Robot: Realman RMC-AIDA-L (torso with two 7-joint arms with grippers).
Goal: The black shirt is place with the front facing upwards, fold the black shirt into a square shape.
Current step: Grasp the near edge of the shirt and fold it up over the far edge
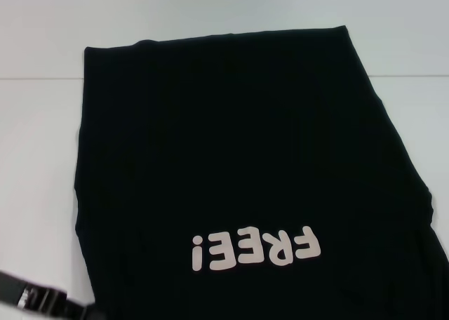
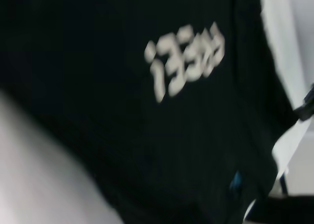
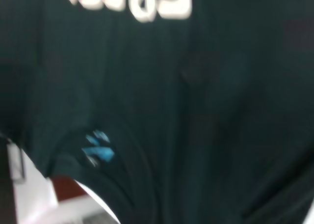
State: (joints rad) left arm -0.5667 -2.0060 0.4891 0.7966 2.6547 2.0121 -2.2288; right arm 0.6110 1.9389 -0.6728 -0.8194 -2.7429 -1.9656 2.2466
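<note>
The black shirt (image 1: 238, 158) lies on the white table (image 1: 35, 144), front up, its near end held up by both my grippers. Its hem is at the far side and its cream letters "FREE!" (image 1: 256, 248) read upside down near the front edge. No sleeves stick out at the sides in the head view. The left wrist view looks down on the shirt (image 2: 122, 135), the letters (image 2: 185, 64) and a small blue neck label (image 2: 235, 181). The right wrist view shows the shirt (image 3: 196, 111), the blue label (image 3: 98, 148) and the collar end. A black and silver part of my left gripper (image 1: 35, 299) shows at the bottom left corner, beside the shirt.
White table surface (image 1: 400, 46) surrounds the shirt at the far side and on the left. The table's near edge (image 3: 34, 194) and a reddish floor (image 3: 66, 187) show under the collar end in the right wrist view.
</note>
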